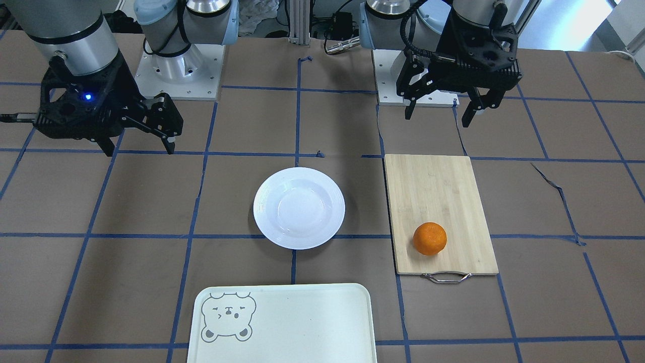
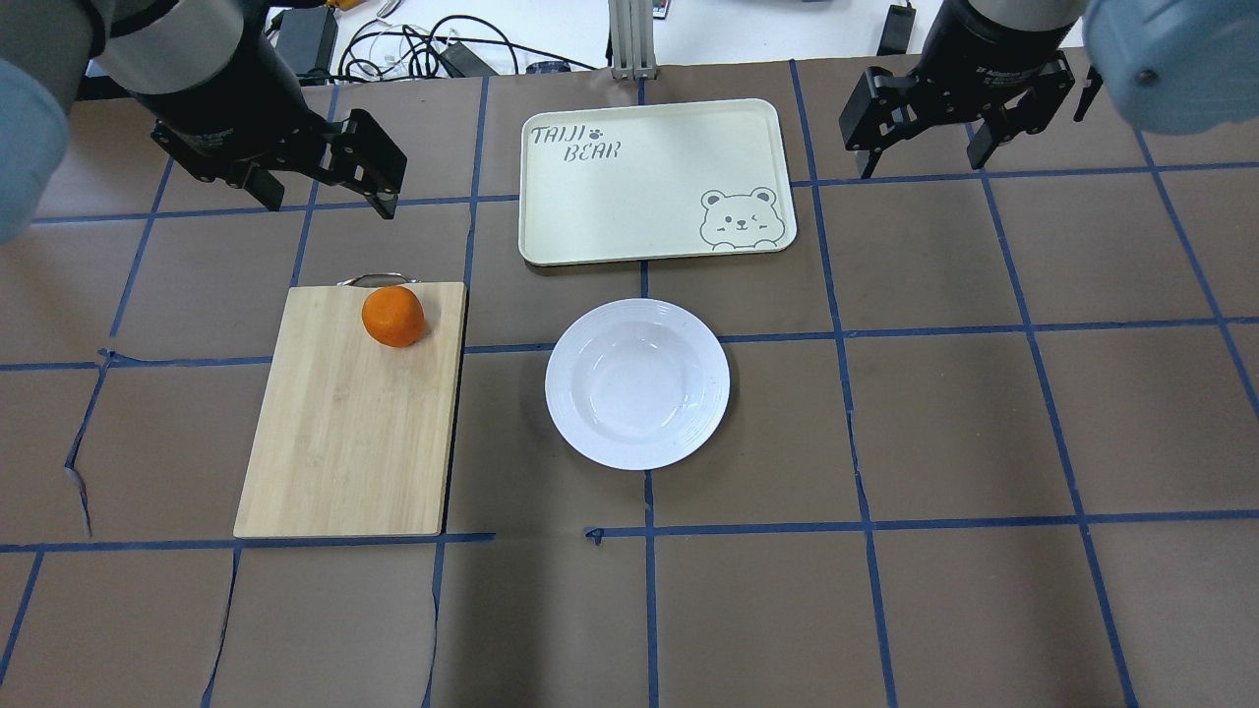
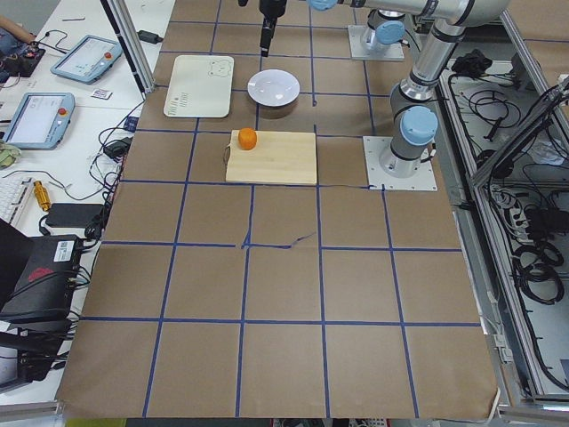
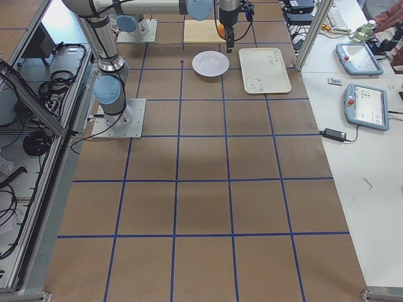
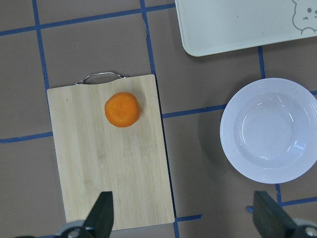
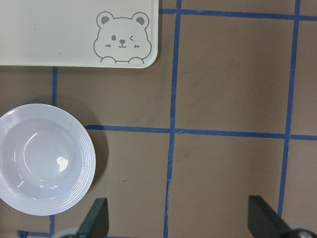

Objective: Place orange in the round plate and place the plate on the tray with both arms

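Note:
The orange (image 2: 393, 316) lies on a bamboo cutting board (image 2: 344, 433), near its metal-handled end; the left wrist view shows the orange (image 5: 122, 109) too. The white round plate (image 2: 637, 383) sits empty at mid-table, to the right of the board. Beyond it lies the cream tray (image 2: 639, 177) with its bear face, also empty. My left gripper (image 2: 329, 205) hovers open high above the board's plate-side edge. My right gripper (image 2: 925, 162) hangs open to the right of the tray. Neither gripper holds or touches anything.
Blue tape lines grid the brown table cover, torn in places. The arm bases (image 1: 176, 65) stand at the robot's edge of the table. Side tables with tablets (image 4: 365, 104) and cables flank the far side past the tray.

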Action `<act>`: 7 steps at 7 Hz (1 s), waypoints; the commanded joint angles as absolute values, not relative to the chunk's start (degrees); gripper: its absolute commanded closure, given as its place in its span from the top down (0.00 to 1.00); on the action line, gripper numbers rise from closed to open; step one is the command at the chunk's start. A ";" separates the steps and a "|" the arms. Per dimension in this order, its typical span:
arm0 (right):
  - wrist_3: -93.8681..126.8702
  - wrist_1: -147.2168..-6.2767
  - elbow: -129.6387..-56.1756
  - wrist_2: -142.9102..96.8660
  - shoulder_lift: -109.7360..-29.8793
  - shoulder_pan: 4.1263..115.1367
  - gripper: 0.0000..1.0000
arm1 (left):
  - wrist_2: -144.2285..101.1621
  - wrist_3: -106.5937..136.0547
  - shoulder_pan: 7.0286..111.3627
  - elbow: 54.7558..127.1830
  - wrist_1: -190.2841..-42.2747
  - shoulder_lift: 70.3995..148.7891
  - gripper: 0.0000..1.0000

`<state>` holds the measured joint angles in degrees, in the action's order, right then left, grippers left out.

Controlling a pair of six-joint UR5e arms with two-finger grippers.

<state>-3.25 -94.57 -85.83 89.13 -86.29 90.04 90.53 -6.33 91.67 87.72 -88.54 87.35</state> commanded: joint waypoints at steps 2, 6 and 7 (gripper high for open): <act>-3.25 -94.57 -85.78 89.39 -86.22 90.00 1.00 | 90.44 -6.33 91.67 87.71 -88.59 87.36 1.00; -3.25 -94.57 -85.78 89.21 -86.22 90.00 1.00 | 90.44 -6.33 91.67 87.71 -88.59 87.36 1.00; -3.25 -94.57 -85.78 89.21 -86.22 90.00 1.00 | 90.44 -6.24 91.67 87.71 -88.51 87.36 1.00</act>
<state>-3.25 -94.57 -85.79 89.22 -86.22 89.99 90.44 -6.31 91.67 87.72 -88.55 87.36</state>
